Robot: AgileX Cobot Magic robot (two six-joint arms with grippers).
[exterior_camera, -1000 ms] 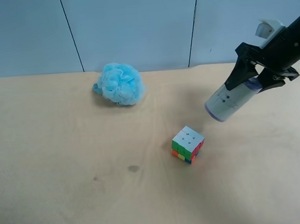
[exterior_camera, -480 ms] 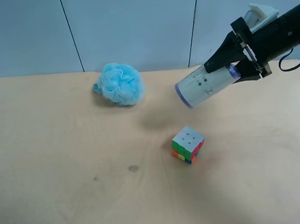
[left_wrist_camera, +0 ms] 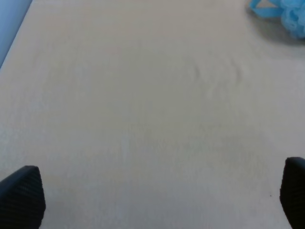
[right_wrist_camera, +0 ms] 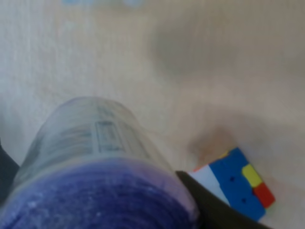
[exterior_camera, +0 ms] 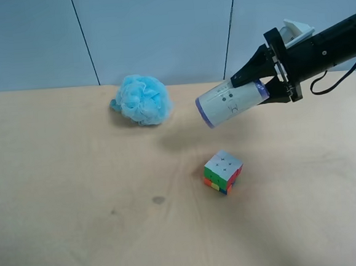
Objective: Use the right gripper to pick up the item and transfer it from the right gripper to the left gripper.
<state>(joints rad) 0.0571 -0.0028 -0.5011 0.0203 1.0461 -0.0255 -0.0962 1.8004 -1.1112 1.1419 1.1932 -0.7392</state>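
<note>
The item, an off-white can (exterior_camera: 231,103) with purple-blue rims and dark marks, hangs tilted in the air above the table, up and right of the cube. My right gripper (exterior_camera: 268,83), on the black arm with a white wrist part at the exterior high view's right, is shut on the can's lid end. In the right wrist view the can (right_wrist_camera: 95,152) fills the foreground, with a black finger (right_wrist_camera: 209,207) beside it. My left gripper (left_wrist_camera: 157,200) is open and empty over bare tabletop, and only its fingertips (left_wrist_camera: 21,195) show. It is out of the exterior high view.
A multicoloured cube (exterior_camera: 223,171) sits on the wooden table (exterior_camera: 77,178) below the can and also shows in the right wrist view (right_wrist_camera: 233,183). A fluffy light-blue puff (exterior_camera: 141,99) lies at the table's back and shows in the left wrist view (left_wrist_camera: 281,12). A blue wall stands behind.
My right gripper has carried the can up and toward the exterior high view's left. The can has tipped closer to horizontal. The cube and puff have not moved.
</note>
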